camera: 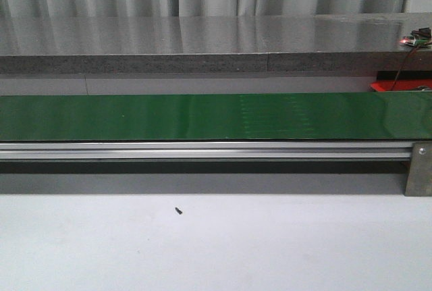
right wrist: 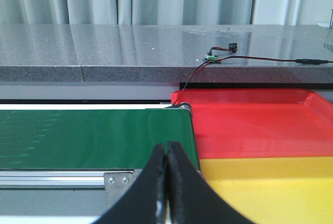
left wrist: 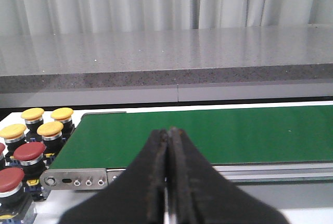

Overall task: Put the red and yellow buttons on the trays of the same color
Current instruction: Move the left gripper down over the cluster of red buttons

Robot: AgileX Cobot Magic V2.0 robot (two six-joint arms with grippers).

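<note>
In the left wrist view, several yellow buttons and red buttons stand together beside the left end of the green conveyor belt. My left gripper is shut and empty, in front of the belt. In the right wrist view, a red tray and a yellow tray lie side by side at the belt's right end, both bare. My right gripper is shut and empty near the belt's right end. Neither gripper shows in the front view.
The green belt runs across the front view with an aluminium rail along its near side. A grey stone ledge lies behind it. A small circuit board with wires sits on the ledge above the red tray. A small dark speck lies on the white table.
</note>
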